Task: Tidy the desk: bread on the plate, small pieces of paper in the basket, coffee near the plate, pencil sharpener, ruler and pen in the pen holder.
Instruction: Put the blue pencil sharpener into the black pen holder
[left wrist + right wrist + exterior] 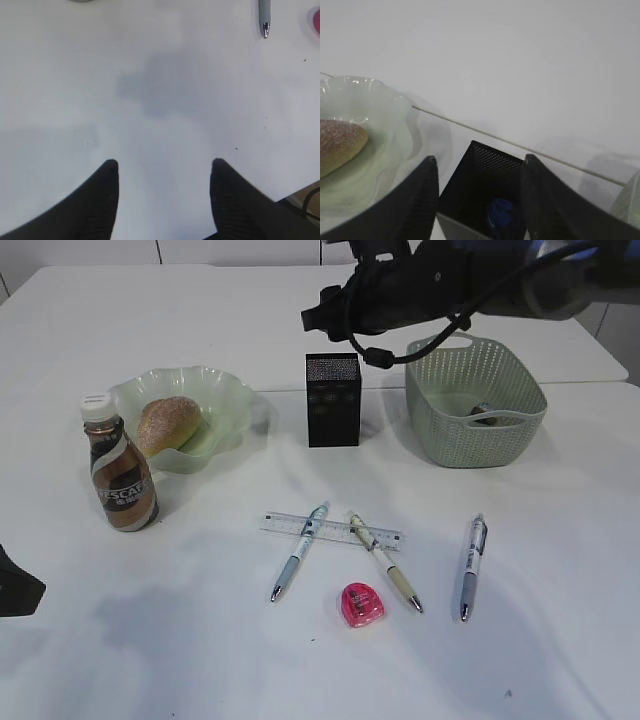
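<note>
At the far left of the desk [150,640] the left gripper [164,172] hung low over bare white tabletop, its jaws parted wide with nothing between them. Just beyond it stood the coffee [118,466], upright and close beside the plate [225,392]. The bread [168,424] lay in that plate, toward its left side.

Further right, the pen holder [333,400] stood upright behind the row of loose items. The right gripper [480,172] hovered directly above its open top, jaws spread and empty; the wrist view showed something blue lying at the bottom of the holder, too dark to identify.

In front, the ruler [331,530] lay flat across the desk. A blue-grey pen [299,552] crossed over its left part and a pen with an olive grip [385,562] crossed its right part. The pink pencil sharpener [362,605] sat near the front, between the two pen tips. A third pen [472,567] lay apart to the right.

At the far right stood the basket [440,415], with a small dark item inside that could not be made out.
</note>
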You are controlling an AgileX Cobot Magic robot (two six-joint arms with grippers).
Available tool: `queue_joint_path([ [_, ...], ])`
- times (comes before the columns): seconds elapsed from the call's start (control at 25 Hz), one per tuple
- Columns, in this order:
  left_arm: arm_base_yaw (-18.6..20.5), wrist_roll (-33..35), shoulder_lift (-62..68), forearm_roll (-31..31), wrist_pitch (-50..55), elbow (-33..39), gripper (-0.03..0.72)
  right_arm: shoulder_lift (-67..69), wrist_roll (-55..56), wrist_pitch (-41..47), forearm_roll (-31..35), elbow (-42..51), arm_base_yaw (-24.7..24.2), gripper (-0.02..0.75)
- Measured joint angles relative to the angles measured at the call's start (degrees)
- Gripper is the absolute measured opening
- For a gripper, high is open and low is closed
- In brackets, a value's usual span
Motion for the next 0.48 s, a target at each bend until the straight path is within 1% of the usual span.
queue_joint_path([
  [0.16,0.00,0.00,0.00,0.00,0.00,0.00,0.405,-3.28,0.00,7.54,0.00,0.00,0.00,0.414],
  [0.24,0.00,0.00,0.00,0.00,0.00,0.00,0.405,-5.18,0.00,11.71,0.00,0.00,0.00,0.399],
  [0.28,0.00,0.00,0.00,0.00,0.00,0.00,0.405,-5.52,0.00,12.38,0.00,0.00,0.00,0.396],
  [0.48,0.00,0.00,0.00,0.00,0.09,0.00,0.405,-10.34,0.26,23.33,0.00,0.00,0.00,0.376],
])
